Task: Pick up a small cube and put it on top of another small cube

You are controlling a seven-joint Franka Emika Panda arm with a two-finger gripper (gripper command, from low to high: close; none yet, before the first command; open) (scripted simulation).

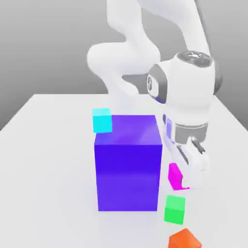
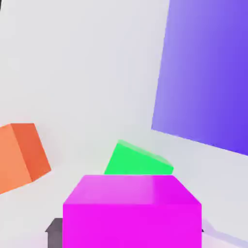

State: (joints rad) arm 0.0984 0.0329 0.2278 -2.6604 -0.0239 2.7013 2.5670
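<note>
Exterior view: the pink cube (image 1: 175, 177) is gripped in the closed hand (image 1: 186, 181), lifted off the surface (image 1: 43, 145), presumably for carrying to the green cube (image 1: 174, 209) just below it. The blue block (image 1: 128, 162) is seen close beside the hand; cyan cube (image 1: 102, 120) behind, orange cube (image 1: 184, 239) nearer.

Hand view: the pink cube (image 2: 131, 213) is seen overlapping the green cube (image 2: 138, 160), not yet centred. The orange cube (image 2: 22, 156) is well aside.

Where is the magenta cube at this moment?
In the exterior view the magenta cube hangs in the gripper, just above the green cube and to the right of the big blue-purple block.
</note>
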